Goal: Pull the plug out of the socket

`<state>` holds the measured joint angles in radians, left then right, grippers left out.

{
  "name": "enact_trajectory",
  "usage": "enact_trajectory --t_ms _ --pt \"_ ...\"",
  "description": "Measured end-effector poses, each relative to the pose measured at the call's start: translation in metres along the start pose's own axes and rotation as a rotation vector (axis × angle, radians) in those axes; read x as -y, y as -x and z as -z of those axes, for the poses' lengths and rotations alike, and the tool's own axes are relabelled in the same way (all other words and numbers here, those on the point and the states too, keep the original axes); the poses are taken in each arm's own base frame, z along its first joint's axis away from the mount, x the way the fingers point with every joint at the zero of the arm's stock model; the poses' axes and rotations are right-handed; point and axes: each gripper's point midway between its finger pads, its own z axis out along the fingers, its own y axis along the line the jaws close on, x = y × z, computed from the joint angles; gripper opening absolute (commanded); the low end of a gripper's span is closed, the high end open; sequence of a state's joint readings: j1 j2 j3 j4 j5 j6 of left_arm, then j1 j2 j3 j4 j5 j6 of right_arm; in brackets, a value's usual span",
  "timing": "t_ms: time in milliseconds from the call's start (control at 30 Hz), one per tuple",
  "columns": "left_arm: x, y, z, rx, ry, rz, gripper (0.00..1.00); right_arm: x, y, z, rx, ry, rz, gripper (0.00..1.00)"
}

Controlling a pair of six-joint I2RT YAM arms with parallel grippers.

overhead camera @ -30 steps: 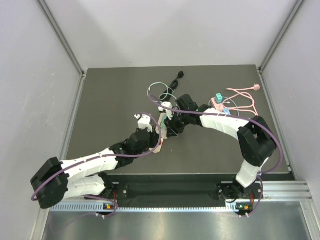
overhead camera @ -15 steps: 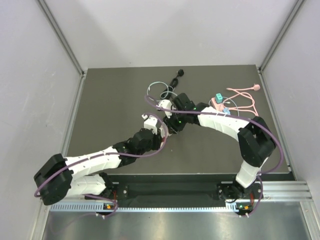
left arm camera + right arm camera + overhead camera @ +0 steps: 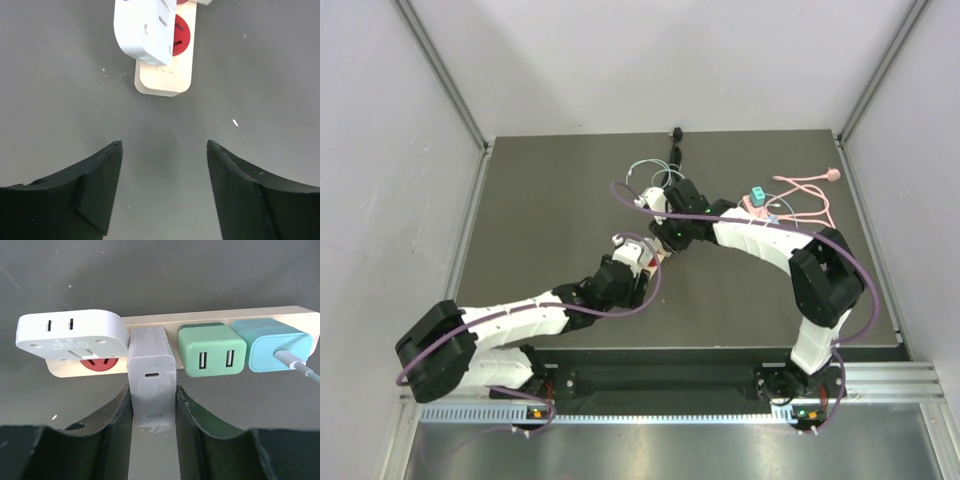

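Plug (image 3: 151,375) now clamped in right hand (image 3: 152,390), still seated in strip (image 3: 200,318); left hand (image 3: 164,145) has advanced to strip's end, wide open, empty. Pull likely next.

left gripper (image 3: 164,145): wide open, both dark fingers low over the table (image 3: 260,75)
power strip (image 3: 165,75): cream end, just beyond the fingertips, not touching
white adapter (image 3: 142,30): sits partly over the red socket (image 3: 181,35)
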<state>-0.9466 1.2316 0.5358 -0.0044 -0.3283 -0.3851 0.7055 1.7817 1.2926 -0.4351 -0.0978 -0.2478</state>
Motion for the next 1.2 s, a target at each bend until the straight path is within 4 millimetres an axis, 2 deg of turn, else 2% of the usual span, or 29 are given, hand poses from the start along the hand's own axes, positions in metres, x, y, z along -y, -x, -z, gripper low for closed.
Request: enact_trajectory --t_ms 33,100,300,467,567,733,867,1000,1100,1200 --pt "-0.001 0.002 0.0 0.005 0.003 -0.007 0.75 0.0 0.0 0.0 0.0 0.001 0.008 0.0" --pt "-0.004 0.008 0.001 0.02 0.003 -0.018 0.83 0.0 0.001 0.0 -0.001 0.006 0.024 0.0" --pt "-0.009 0.037 0.0 0.075 -0.043 -0.023 0.83 -0.004 0.002 0.0 0.001 0.041 0.07 0.0" --pt "-0.008 0.063 -0.009 0.126 -0.112 0.009 0.81 -0.008 0.002 -0.001 0.006 0.066 0.084 0.0" --pt "-0.003 0.064 -0.016 0.118 -0.162 0.019 0.8 -0.009 0.002 -0.001 0.008 0.071 0.083 0.0" --pt "0.006 0.054 -0.029 0.072 -0.2 0.018 0.77 -0.009 0.003 -0.001 0.01 0.082 0.079 0.0" --pt "0.005 0.046 -0.039 0.037 -0.189 0.02 0.66 -0.009 0.003 -0.002 0.013 0.087 0.078 0.0" --pt "0.003 0.047 -0.051 0.023 -0.165 0.023 0.44 -0.009 0.003 -0.002 0.012 0.088 0.075 0.0" --pt "0.003 0.048 -0.056 0.017 -0.151 0.024 0.4 -0.009 0.003 -0.002 0.013 0.09 0.066 0.0" --pt "0.001 0.05 -0.06 0.019 -0.135 0.027 0.41 -0.009 0.003 -0.002 0.015 0.089 0.065 0.0"
